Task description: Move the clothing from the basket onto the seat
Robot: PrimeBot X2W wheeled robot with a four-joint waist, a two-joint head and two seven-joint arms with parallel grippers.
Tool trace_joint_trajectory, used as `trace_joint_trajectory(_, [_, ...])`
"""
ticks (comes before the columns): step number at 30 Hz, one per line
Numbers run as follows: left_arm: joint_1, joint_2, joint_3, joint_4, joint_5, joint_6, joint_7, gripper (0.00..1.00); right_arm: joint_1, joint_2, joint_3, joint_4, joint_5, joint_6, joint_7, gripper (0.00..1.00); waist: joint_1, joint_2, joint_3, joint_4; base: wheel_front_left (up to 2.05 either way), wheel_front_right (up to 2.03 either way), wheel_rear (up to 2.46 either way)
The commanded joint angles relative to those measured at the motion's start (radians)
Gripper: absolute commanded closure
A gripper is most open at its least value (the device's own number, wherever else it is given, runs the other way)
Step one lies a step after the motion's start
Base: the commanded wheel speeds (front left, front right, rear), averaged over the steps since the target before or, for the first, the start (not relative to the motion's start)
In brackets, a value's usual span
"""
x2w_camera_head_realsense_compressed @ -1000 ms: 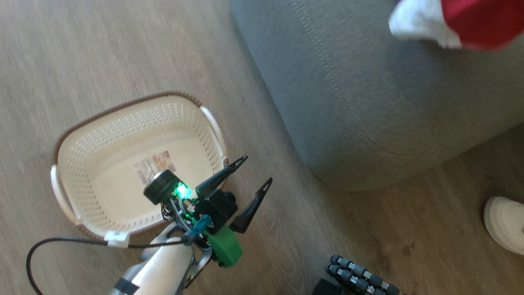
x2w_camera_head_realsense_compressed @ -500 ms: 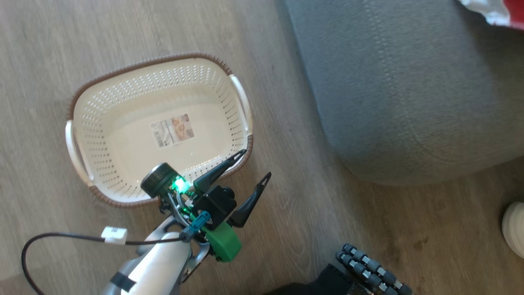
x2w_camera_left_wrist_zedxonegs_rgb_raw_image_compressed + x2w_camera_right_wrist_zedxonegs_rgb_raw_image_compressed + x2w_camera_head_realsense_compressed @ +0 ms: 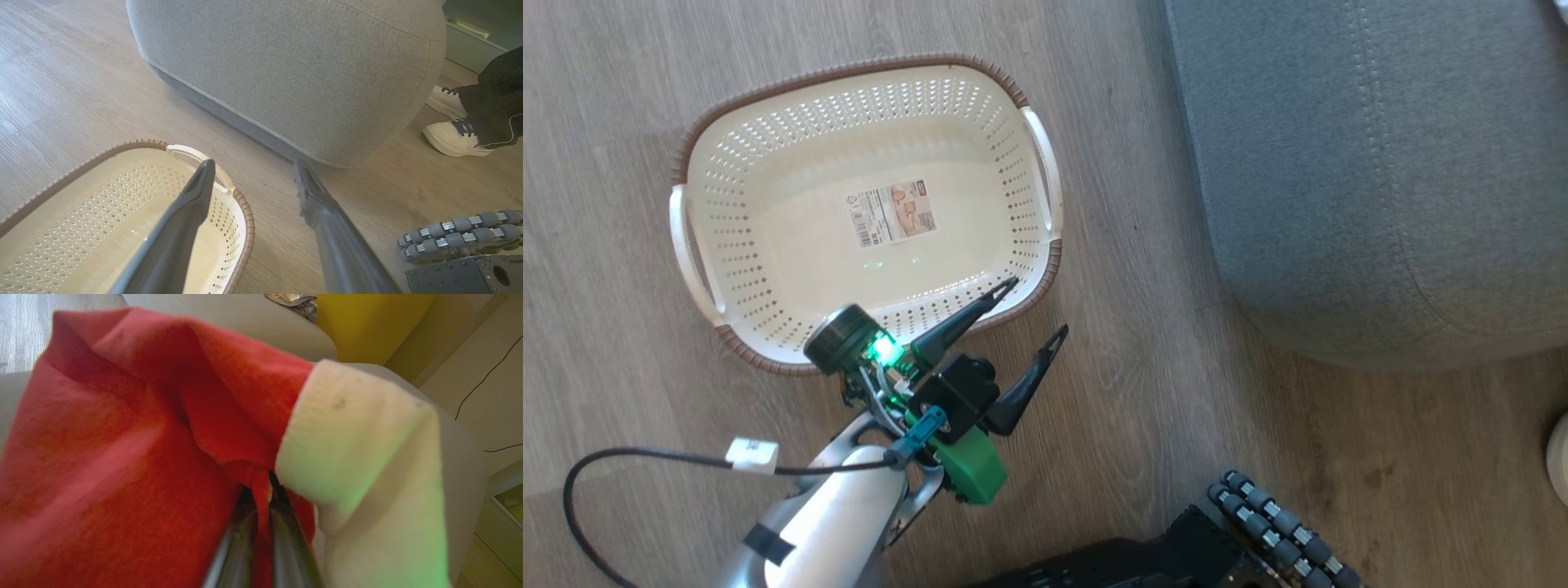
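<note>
The cream basket [image 3: 768, 163] with its brown rim stands on the floor, holding nothing but its bottom sticker. My left gripper [image 3: 1037, 306] hangs open and bare over the basket's near right corner, and its wrist view shows the gripper [image 3: 254, 163] between the basket rim [image 3: 241, 204] and the grey seat [image 3: 286, 61]. The seat [image 3: 1380, 163] lies to the right of the basket. My right gripper [image 3: 261, 486] is shut on a fold of red clothing [image 3: 122, 457] with a white trim band [image 3: 367, 457], which hangs in front of the camera.
Wood floor separates basket and seat. My base's roller wheels [image 3: 1274, 523] sit at the lower right, also in the left wrist view as wheels [image 3: 457, 232]. A person's white shoes [image 3: 453, 139] and dark trouser leg stand beside the seat's corner. A yellow cushion [image 3: 367, 322] lies behind the garment.
The head camera has swung, so basket and seat sit higher and further right in its picture, and the red garment has slid past the top right corner. My left gripper stays open.
</note>
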Motion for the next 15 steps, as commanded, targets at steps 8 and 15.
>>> trace_joint_trajectory(8, [-0.029,0.002,0.021,-0.022,-0.008,0.015,-0.005,0.0,-0.011,0.032,0.069,0.01,0.012,0.0,0.041,1.0,-0.0001,0.0,0.011,0.006,0.0,0.0,0.0])
trace_joint_trajectory(15, [-0.027,-0.01,0.012,-0.004,-0.017,0.016,-0.005,0.0,-0.01,0.018,0.119,0.019,0.022,0.0,0.066,0.0,-0.0001,0.0,-0.03,0.004,0.0,0.0,0.0])
